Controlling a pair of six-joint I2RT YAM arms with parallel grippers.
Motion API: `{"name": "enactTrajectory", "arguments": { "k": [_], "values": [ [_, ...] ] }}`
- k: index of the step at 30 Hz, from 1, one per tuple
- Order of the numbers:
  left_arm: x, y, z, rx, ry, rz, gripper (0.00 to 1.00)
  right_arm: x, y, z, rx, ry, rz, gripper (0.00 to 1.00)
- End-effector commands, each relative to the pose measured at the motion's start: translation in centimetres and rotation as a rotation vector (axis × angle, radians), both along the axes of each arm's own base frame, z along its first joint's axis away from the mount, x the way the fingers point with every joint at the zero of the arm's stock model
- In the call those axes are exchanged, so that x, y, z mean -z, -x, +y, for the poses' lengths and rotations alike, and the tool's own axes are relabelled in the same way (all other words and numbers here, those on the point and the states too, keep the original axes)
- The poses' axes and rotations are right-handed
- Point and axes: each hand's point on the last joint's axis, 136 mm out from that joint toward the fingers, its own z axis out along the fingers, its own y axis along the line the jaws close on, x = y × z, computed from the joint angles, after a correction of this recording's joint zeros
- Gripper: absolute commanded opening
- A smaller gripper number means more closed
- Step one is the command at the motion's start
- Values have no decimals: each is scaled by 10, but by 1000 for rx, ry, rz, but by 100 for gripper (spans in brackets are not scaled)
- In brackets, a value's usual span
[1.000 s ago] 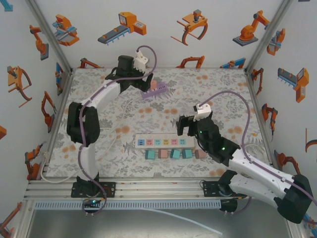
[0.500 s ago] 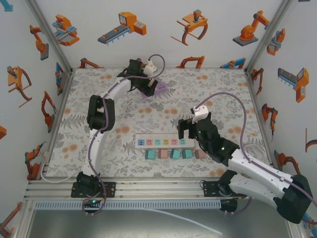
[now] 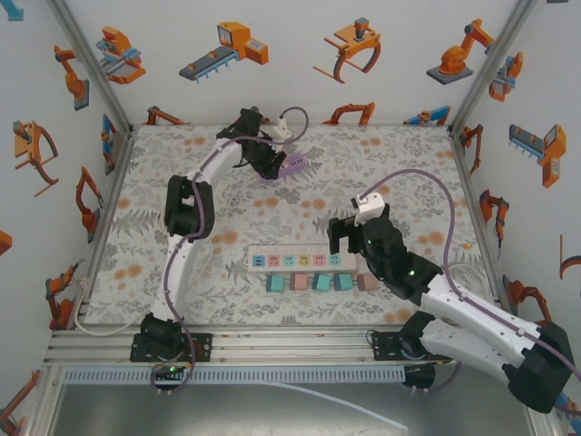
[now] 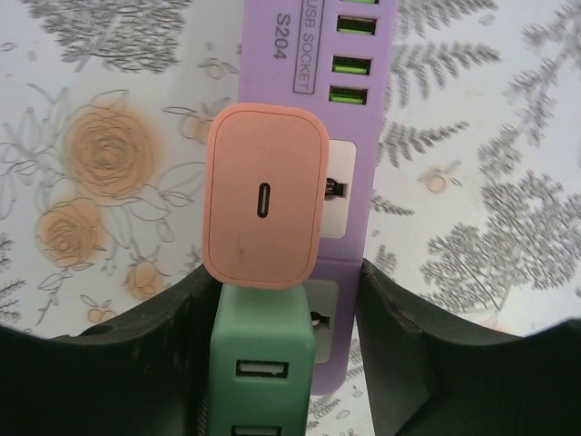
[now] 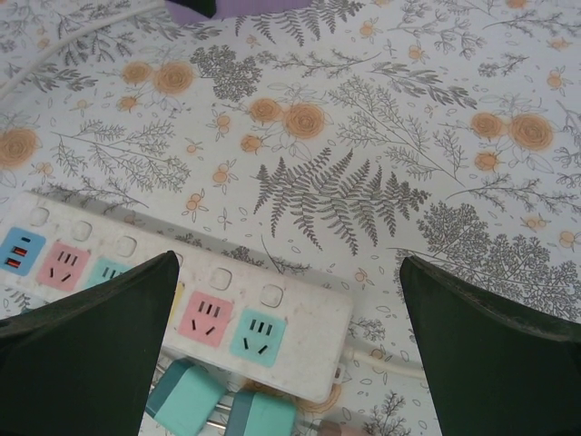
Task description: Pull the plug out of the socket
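A: The left gripper (image 4: 283, 271) sits at the bottom of its wrist picture, jaws standing narrow, one finger on either side of the green plug (image 4: 263, 363). Has it got hold?

B: I can't tell. The finger (image 4: 136, 363) at lower left looks pressed to the plug's side. The other sits by the edge of the purple socket strip (image 4: 349, 109), with some strip showing between it and the plug.

A: What would make the pull go well?

B: I'd say bite the plug alone, not the strip's edge, then draw straight out along the pins. The strip looks light, so it may lift off the desk (image 3: 408, 163) with the plug. The pink plug (image 4: 263, 195) sits right above the green one, so there's no room to tilt that way.

A: And the right gripper (image 5: 286, 263)?

B: Jaws wide, holding nothing, over the white power strip (image 5: 272, 309) at lower left of its own picture.

A: What does the overhead view add?

B: The layout. The purple strip lies at upper middle, well apart from the white one at centre, which has a row of loose plugs (image 3: 318, 282) just below it. The left wrist view gives the finger contact and the USB ports (image 4: 356, 25).
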Motion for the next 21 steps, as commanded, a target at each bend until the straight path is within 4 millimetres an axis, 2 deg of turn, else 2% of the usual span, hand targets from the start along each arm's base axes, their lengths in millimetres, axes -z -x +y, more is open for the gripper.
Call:
{"name": "enactTrajectory", "arguments": {
  "k": [1,9,13,17,21],
  "values": [
    [-36,47,-20,189,37,-2,43,-26,1,-7,18,-37,-54,99],
    [-40,119,-38,377,-37,-103,40,-33,18,-20,16,-112,-69,98],
    [-47,152,-42,424,-5,-176,40,-36,26,-23,-3,-140,-66,97],
    [-52,174,-42,394,23,-130,38,-36,31,-26,-4,-169,-63,95],
    [-38,191,-40,390,8,-110,39,-34,33,-25,-12,-183,-55,94]
  ]
}}
